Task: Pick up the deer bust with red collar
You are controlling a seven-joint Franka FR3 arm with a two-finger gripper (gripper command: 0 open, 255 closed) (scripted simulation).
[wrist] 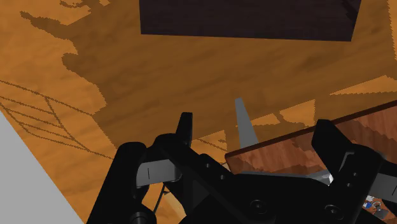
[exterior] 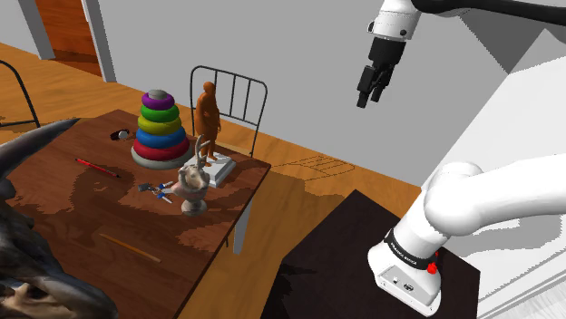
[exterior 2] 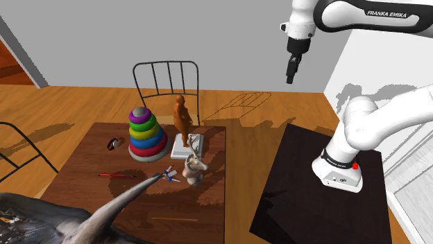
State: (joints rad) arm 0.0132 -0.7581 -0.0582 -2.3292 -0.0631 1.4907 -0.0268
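Note:
The deer bust (exterior: pixel 193 185) (exterior 2: pixel 194 168) is a pale grey-beige head with antlers on a small pedestal. It stands upright near the edge of the brown wooden table (exterior: pixel 82 213) (exterior 2: pixel 87 190), on the side toward the robot's stand. My black gripper (exterior: pixel 367 94) (exterior 2: pixel 291 74) hangs high in the air, far from the bust and off the table, over the floor. In the wrist view the gripper (wrist: pixel 257 137) is open, its fingers (wrist: pixel 184 129) standing apart with nothing between them. Below them are the floor and a corner of the table.
A stack of coloured rings (exterior: pixel 159 127) (exterior 2: pixel 146 133) and a brown human figurine (exterior: pixel 209 116) (exterior 2: pixel 182 116) stand just behind the bust. Blue scissors (exterior: pixel 160 188), a red pen (exterior: pixel 95 167) and a metal chair (exterior: pixel 232 94) are nearby. A big dark horned object (exterior: pixel 36 258) fills the near corner.

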